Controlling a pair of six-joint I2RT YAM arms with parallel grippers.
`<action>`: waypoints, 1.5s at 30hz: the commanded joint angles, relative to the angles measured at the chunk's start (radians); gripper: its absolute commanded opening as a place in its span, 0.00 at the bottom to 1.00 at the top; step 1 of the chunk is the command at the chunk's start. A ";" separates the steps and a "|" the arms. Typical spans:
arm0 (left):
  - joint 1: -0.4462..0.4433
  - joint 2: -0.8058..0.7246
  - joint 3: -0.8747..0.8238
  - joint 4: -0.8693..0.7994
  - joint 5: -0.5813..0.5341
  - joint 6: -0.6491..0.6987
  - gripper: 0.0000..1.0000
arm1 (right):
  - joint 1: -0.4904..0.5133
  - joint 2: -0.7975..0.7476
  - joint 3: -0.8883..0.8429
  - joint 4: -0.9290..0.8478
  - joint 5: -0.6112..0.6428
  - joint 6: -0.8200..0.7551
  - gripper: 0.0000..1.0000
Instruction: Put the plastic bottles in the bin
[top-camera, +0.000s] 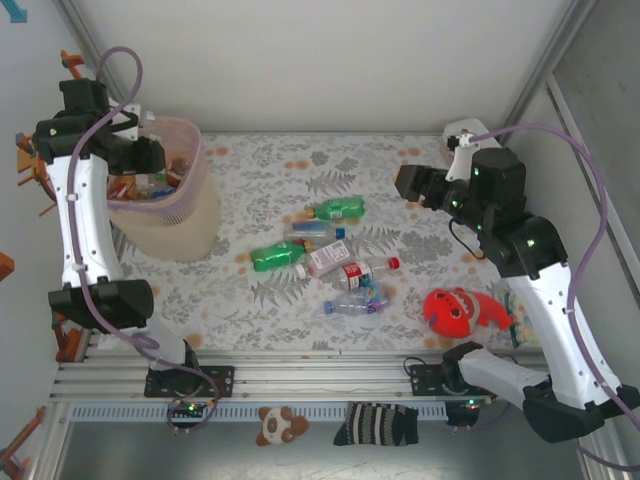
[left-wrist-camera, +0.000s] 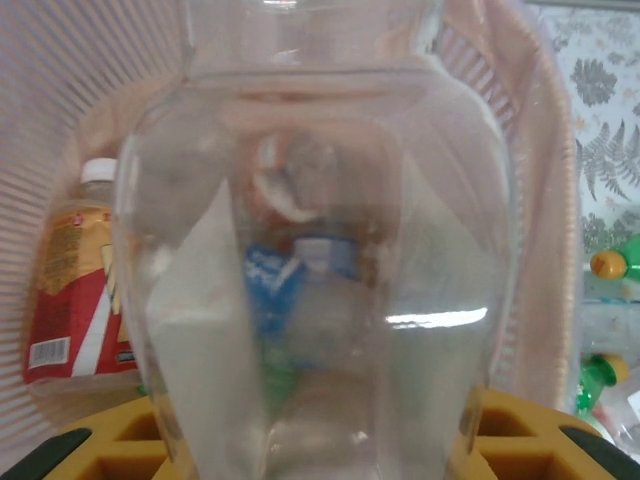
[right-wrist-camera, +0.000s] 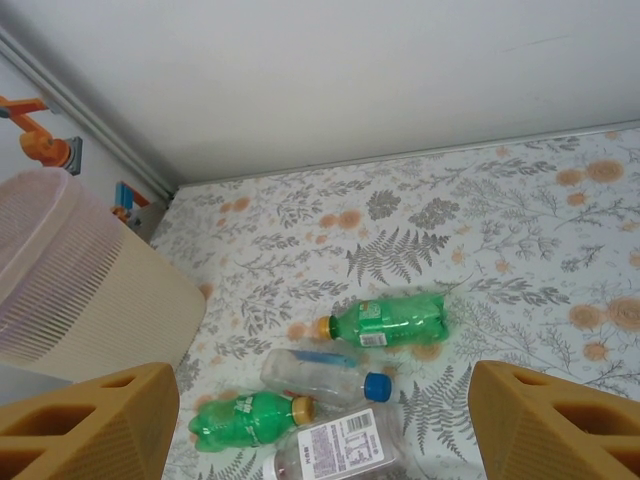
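The pale-pink bin (top-camera: 190, 222) stands at the table's far left and holds several bottles. My left gripper (top-camera: 150, 155) hangs over its mouth, shut on a clear plastic bottle (left-wrist-camera: 320, 250) between the yellow fingers (left-wrist-camera: 520, 430). Through that bottle I see blue and green things in the bin; a red-labelled bottle (left-wrist-camera: 80, 290) is to its left. Several bottles lie mid-table: a green one (top-camera: 335, 209) (right-wrist-camera: 390, 320), a clear blue-capped one (top-camera: 315, 232) (right-wrist-camera: 320, 372), another green one (top-camera: 278, 256) (right-wrist-camera: 245, 418), and a white-labelled one (top-camera: 330, 260) (right-wrist-camera: 335, 450). My right gripper (top-camera: 408, 185) (right-wrist-camera: 325, 400) hovers open and empty, up and to their right.
A red-capped bottle (top-camera: 365, 272) and a crushed blue-labelled one (top-camera: 355, 300) lie nearer the front. A red round toy (top-camera: 455, 310) sits front right. A white box (top-camera: 465, 135) is at the back right corner. A sock (top-camera: 375, 425) and a plush (top-camera: 280, 425) lie on the front rail.
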 joint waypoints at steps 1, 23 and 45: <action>0.009 0.077 0.052 -0.118 0.099 0.086 0.40 | 0.000 0.008 0.038 -0.004 0.010 -0.016 0.75; 0.015 0.419 0.070 -0.167 0.342 0.118 0.47 | -0.001 0.046 0.066 -0.012 0.025 -0.047 0.75; 0.013 0.267 0.115 -0.155 0.307 0.071 0.83 | 0.001 0.028 0.075 -0.012 0.018 -0.046 0.75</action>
